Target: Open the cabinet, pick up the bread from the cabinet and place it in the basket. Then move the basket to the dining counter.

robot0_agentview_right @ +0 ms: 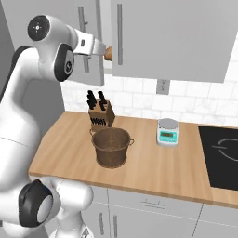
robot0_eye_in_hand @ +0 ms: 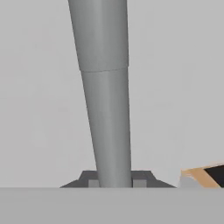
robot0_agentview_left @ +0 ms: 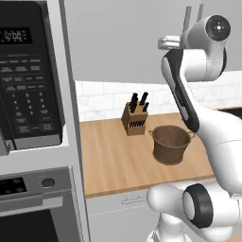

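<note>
Right base view: one basket (robot0_agentview_right: pixel 111 147), two cabinet handles (robot0_agentview_right: pixel 119 34).

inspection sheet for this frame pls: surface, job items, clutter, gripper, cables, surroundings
Surface: wooden worktop, bare at the front.
Job's things: left cabinet door looks partly open; basket upright on the worktop, nothing seen inside; a small golden-brown shape beside the hand, possibly the bread, cannot tell.
Clutter: knife block behind the basket, apart from it; kitchen scale to the right.
Gripper: gripper shut on the cabinet handle.
Cables: nothing seen.
Surroundings: microwave and oven left, cooktop right, wall outlet on tiles.
</note>
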You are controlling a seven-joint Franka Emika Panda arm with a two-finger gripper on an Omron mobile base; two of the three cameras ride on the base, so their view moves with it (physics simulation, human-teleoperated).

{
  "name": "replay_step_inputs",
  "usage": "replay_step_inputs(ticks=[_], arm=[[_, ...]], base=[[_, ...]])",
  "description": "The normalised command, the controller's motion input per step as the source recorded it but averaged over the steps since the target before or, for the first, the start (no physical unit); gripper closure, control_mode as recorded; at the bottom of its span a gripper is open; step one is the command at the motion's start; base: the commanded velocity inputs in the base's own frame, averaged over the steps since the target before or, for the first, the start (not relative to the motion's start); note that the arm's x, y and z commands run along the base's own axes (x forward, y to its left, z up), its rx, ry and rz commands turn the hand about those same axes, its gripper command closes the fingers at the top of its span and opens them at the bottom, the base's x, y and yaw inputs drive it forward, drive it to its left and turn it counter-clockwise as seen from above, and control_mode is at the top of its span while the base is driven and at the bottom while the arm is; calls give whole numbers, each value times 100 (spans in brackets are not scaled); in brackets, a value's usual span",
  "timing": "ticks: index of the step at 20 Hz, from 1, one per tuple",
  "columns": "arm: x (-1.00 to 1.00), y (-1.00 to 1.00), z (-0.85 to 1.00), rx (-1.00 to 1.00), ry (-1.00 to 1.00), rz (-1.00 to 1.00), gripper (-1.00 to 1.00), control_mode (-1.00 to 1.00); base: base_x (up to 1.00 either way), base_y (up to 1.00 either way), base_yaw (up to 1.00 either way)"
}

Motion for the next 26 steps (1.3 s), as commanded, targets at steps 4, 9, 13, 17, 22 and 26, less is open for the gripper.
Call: replay_step_inputs(ticks=[4, 9, 13, 17, 22, 26], arm=[[-100, 28, 6, 0, 0, 2, 100, -100], [-100, 46, 0, -5, 0, 7, 100, -100], [-72, 65, 0, -14, 1, 11, 100, -100], [0, 59, 0, -7, 12, 1, 100, -100], [-6, 63, 0, -6, 13, 0, -100, -100], [-52, 7, 1, -1, 1, -7, -100, -100]], base=[[0, 0, 0], [0, 0, 0], [0, 0, 0], [0, 0, 0], [0, 0, 0], [0, 0, 0]])
